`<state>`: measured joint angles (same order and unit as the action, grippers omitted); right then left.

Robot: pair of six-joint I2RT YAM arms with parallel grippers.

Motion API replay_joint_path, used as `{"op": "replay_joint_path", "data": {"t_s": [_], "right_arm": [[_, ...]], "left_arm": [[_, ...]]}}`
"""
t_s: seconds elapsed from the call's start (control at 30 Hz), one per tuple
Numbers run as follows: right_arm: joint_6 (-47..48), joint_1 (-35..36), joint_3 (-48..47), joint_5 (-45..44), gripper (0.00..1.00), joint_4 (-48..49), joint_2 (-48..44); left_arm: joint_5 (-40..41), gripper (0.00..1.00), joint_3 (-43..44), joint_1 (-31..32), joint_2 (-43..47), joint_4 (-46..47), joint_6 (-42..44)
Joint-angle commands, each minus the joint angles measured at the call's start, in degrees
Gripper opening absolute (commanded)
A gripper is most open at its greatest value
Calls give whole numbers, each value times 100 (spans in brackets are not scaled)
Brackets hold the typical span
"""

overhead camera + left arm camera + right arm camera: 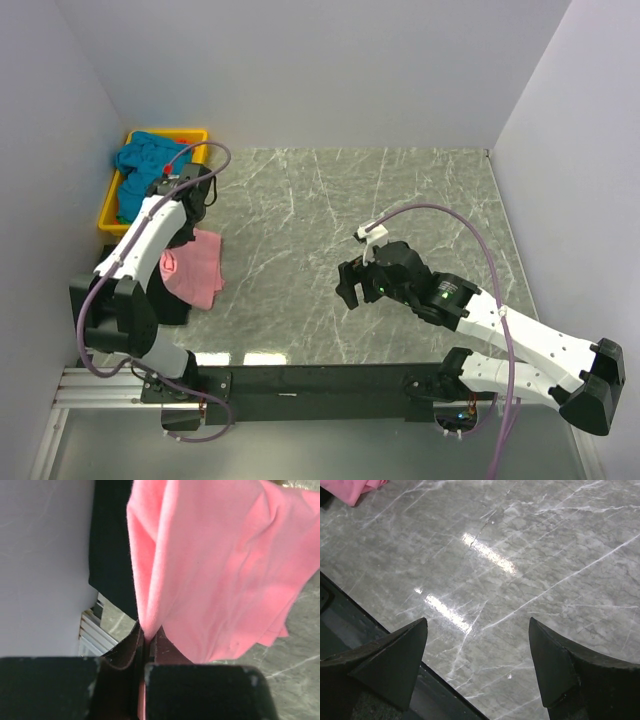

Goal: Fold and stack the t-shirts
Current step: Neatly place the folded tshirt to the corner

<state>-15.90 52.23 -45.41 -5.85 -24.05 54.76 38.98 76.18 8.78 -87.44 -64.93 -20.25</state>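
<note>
The salmon pink t-shirt hangs bunched from my left gripper over the left side of the marble table, just in front of the yellow tray. In the left wrist view the left gripper is shut on a fold of the pink t-shirt, and the cloth drapes down towards the table. The teal blue t-shirt lies crumpled in the tray, with a bit of green cloth beside it. My right gripper is open and empty above bare table. A corner of the pink t-shirt shows far from it.
The yellow tray stands at the back left against the left wall. White walls close off the left, back and right. A black rail runs along the table's near edge. The grey marble tabletop stretches between the arms.
</note>
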Motion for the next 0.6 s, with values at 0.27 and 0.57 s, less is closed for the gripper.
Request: {"op": "replay_joint_path", "data": {"t_s": [0.27,0.57], "right_arm": [[-62,-37,32,136,88,217,-45],[-71,-28,41,260,87,261,35]], "left_arm": [[786,0,-692,-95,613,481,584],[1234,0,-1026,-253,992,657,803]]}}
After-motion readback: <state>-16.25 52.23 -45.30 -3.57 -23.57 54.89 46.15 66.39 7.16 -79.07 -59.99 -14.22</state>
